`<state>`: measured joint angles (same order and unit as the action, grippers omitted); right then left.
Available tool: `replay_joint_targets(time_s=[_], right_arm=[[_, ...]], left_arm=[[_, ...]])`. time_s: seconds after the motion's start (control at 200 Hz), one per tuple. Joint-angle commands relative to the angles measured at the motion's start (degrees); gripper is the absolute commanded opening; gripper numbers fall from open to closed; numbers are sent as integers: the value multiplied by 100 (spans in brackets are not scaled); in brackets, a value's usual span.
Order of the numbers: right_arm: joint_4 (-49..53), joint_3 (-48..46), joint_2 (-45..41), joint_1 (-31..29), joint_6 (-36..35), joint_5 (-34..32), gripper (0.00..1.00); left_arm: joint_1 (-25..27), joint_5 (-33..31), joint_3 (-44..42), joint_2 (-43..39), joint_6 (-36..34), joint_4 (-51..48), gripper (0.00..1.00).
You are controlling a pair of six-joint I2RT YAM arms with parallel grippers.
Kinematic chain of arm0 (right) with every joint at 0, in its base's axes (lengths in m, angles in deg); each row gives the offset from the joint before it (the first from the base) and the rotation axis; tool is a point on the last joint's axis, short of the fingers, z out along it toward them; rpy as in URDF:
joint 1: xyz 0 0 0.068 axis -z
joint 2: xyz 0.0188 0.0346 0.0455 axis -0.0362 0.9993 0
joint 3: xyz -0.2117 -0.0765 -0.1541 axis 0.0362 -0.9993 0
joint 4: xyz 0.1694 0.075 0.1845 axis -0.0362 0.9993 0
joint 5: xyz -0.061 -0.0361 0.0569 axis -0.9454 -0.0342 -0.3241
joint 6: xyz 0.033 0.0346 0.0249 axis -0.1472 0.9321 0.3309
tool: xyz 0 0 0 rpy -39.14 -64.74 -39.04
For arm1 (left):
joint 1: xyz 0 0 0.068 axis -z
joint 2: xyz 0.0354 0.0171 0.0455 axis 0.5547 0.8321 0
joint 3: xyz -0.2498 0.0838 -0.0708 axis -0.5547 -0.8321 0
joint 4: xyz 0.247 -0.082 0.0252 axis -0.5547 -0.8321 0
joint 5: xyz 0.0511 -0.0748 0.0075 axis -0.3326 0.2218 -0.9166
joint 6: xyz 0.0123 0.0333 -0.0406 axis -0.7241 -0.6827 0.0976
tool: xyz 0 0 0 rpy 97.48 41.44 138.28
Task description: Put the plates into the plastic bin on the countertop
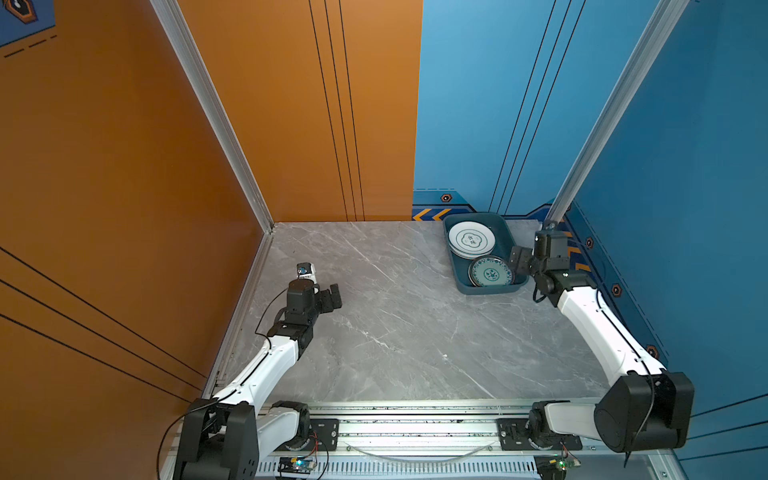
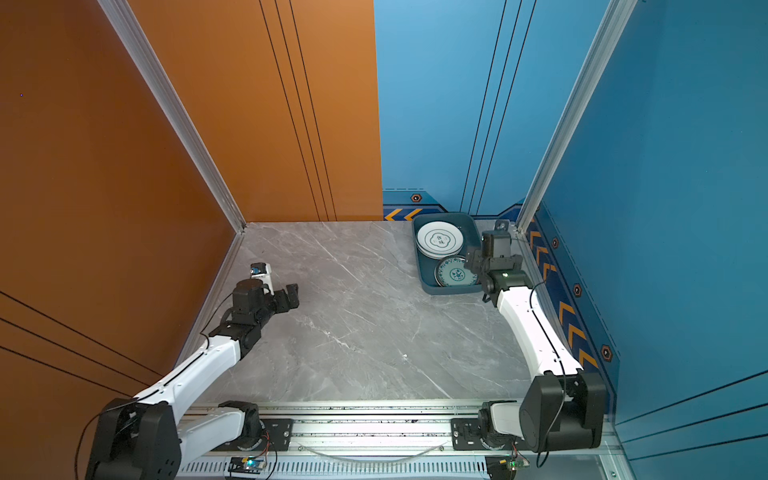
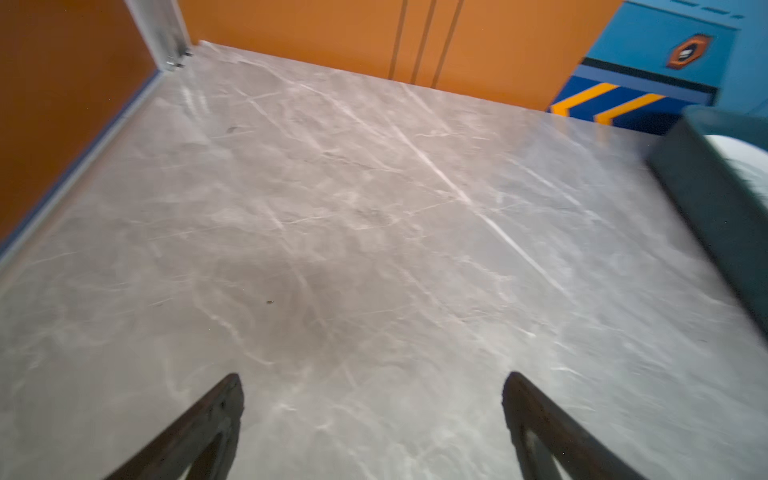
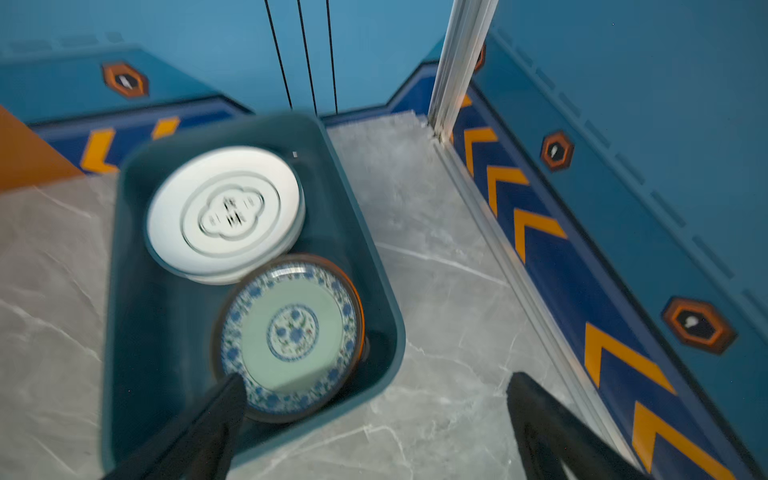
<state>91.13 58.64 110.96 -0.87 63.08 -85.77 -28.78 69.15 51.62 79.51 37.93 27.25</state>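
1. Orange wall [image 1: 124, 187]: far left of the bin, with thin dark vertical lines on the stretch behind the desk.
2. Left aluminium post [image 1: 216, 124]: well left of the bin, in the corner of the orange wall.
3. Left tool [image 1: 334, 297]: well left of the bin and nearer the front. Its fingers are spread wide above the desk.
4. Desk [image 1: 374, 332]: grey marble pattern with white veins. It spreads left of the bin and in front of it.
5. Bin [image 1: 490, 289]: dark teal, rectangular, with rounded corners and low walls. It stands on the desk, long side running front to back.
6. White plates [image 1: 471, 240]: a stack in the bin's far half. The top plate has a dark ring and a cloud-shaped emblem.
7. Teal patterned plate [image 1: 490, 272]: in the bin's near half, against the white stack. An orange edge shows under its rim.
8. Right tool [image 1: 519, 262]: at the bin's right wall. Its fingers are spread wide, one over the teal plate's near edge, the other outside the bin. It does not touch the plate.
9. Right aluminium post [image 1: 602, 124]: just right of the bin, rising from the corner.
10. Blue wall [image 1: 685, 187]: behind and right of the bin, with an orange chevron strip [image 1: 430, 214] at its foot.
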Motion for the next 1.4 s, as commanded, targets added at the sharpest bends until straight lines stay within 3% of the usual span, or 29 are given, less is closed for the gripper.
replay_joint_targets(time_s=[0.0,0.115,0.245,0.33,0.396,0.446,0.501,0.646,0.746,0.796,1.157,1.257,1.397], right_arm=[[-2027,-1451,-150,180,-130,452,100],[-4714,-2917,-179,250,-87,1016,100],[-5222,-3234,-245,177,-471,685,100],[-5087,-3340,-117,228,-307,591,100],[-5922,-3711,96,235,-233,679,100],[-5814,-3763,-68,195,-416,780,100],[-6436,-3963,22,154,-516,611,100],[-7394,-4037,975,14,-636,446,100],[-6536,-3462,1245,3,-648,411,100],[-6509,-3430,1234,144,-552,642,100],[-6493,-3428,1238,48,-607,474,100],[-6486,-3428,1238,48,-613,477,100],[-6486,-3424,1232,50,-613,481,100]], left_arm=[[-177,-324,-643,27,-802,1704,98],[-227,-104,-1391,581,-1285,3587,98],[-348,-33,-1624,1377,-1281,4780,98],[-477,223,-1638,1803,-1194,5278,98],[-512,226,-1614,2154,-1157,5523,98],[-533,172,-1600,2527,-1088,5882,98],[-554,178,-1613,2837,-1091,6421,98],[-704,125,-1114,2517,-858,4936,98],[-555,171,-741,2511,-1078,4243,98],[-474,102,-683,2552,-1183,4204,98],[-124,-372,-651,2528,-1429,4086,98],[-321,-40,-583,2552,-1325,4011,98],[-291,-73,-599,2530,-1350,4016,98]])
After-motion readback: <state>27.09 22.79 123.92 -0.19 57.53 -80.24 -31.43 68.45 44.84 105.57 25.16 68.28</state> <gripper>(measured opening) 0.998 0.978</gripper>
